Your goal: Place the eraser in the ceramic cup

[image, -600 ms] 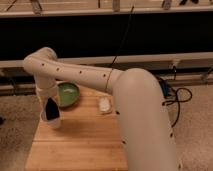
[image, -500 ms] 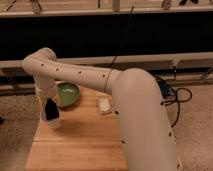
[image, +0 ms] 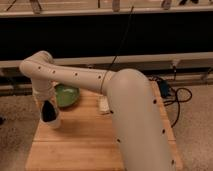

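Observation:
My gripper [image: 49, 114] hangs at the left side of the wooden table [image: 95, 142], pointing down right over a white ceramic cup [image: 54, 121], which it mostly covers. A small white block lies on the table near the middle, to the right of the gripper and close to my arm. The arm [image: 85, 77] reaches in from the right and fills much of the view.
A green bowl [image: 66, 95] sits at the back left of the table, just behind the gripper. Black cables [image: 172, 95] lie on the floor at the right. A rail runs behind the table.

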Robot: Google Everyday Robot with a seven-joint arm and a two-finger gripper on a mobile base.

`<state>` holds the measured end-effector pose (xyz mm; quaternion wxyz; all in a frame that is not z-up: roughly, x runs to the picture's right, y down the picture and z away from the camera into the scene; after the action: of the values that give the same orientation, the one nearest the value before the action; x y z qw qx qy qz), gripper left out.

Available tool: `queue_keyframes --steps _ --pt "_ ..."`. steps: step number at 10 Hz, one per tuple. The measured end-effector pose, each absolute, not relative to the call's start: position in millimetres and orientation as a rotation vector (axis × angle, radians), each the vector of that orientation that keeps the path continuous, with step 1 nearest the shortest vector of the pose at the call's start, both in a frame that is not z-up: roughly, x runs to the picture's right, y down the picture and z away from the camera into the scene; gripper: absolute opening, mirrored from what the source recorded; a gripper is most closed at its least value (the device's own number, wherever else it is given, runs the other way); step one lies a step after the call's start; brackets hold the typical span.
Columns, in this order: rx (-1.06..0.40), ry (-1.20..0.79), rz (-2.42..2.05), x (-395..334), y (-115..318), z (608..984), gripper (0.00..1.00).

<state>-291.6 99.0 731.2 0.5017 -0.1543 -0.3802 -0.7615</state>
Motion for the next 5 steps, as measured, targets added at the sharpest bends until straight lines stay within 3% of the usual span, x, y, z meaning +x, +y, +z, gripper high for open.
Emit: queue_keyframes --steps 3,4,5 --pt "-0.362 -0.906 -1.84 -291.8 96.7 737.1 0.79" --pt "-0.358 -0.907 -1.841 -292.3 95.4 736.7 0.76" --pt "-0.361 -0.91 -1.844 -288.5 97.6 735.4 0.67"
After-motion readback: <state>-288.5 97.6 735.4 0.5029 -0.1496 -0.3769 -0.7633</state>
